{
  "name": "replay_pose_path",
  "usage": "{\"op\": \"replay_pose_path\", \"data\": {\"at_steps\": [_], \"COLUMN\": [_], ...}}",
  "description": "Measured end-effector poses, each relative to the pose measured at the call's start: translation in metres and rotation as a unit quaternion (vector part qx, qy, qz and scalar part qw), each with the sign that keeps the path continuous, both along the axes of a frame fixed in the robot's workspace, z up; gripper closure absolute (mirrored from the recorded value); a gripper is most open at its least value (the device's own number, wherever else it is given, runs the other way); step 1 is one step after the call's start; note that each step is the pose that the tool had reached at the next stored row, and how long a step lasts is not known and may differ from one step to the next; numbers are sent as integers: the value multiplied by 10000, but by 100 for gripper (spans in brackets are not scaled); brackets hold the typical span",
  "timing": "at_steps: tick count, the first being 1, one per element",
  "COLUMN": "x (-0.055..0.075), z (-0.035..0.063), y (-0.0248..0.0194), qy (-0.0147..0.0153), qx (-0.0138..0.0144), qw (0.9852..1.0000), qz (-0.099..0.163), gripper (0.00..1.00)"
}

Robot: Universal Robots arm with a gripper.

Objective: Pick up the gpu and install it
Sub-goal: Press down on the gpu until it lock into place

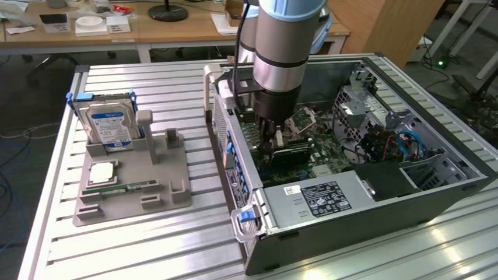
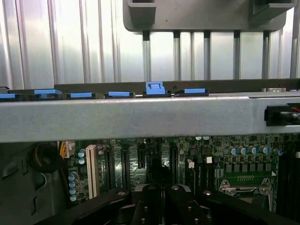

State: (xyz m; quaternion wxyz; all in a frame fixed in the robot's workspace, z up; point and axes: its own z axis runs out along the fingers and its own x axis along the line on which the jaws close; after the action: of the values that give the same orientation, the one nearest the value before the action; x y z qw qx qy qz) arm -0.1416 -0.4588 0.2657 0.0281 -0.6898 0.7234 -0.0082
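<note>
The slatted metal counter (image 1: 155, 245) is carrying an open computer case (image 1: 327, 233) lying on its side. Its power supply is showing a black-and-white sticker (image 1: 319, 198), but the print is coming out too small to read. The arm (image 1: 284, 52) is reaching straight down into the case, over the green motherboard (image 1: 315, 153). Towards the exterior view's left, a grey holder (image 1: 167, 195) is sitting on the counter well apart from the arm. It is keeping a hard drive (image 1: 109, 125) upright in a slot, its blue-white label facing out with the writing unreadable. A square silver chip (image 1: 101, 172) and a slim green memory stick (image 1: 121, 188) are lying flat in the holder's lower pockets.

The gpu (image 1: 294, 153) is standing inside the case, down at the motherboard, with only its dark top edge showing. The hand (image 1: 276, 140) is clenched, though whether there is anything in its grip is hard to make out. In the wrist view the hand (image 2: 164, 206) is sitting low among the expansion slots. The case's grey wall (image 2: 140, 117) is crossing in front, hiding part of the board, with a row of blue clips (image 2: 154, 88) running along its far edge.
</note>
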Motion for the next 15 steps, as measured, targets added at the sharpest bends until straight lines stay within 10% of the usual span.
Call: {"op": "replay_pose_path", "data": {"at_steps": [7,15], "x": [6,10], "z": [-38,173], "y": [1,2], "qy": [140,142], "qx": [1,40], "qw": [9999,9999], "qz": [5,7], "gripper": [89,89]}}
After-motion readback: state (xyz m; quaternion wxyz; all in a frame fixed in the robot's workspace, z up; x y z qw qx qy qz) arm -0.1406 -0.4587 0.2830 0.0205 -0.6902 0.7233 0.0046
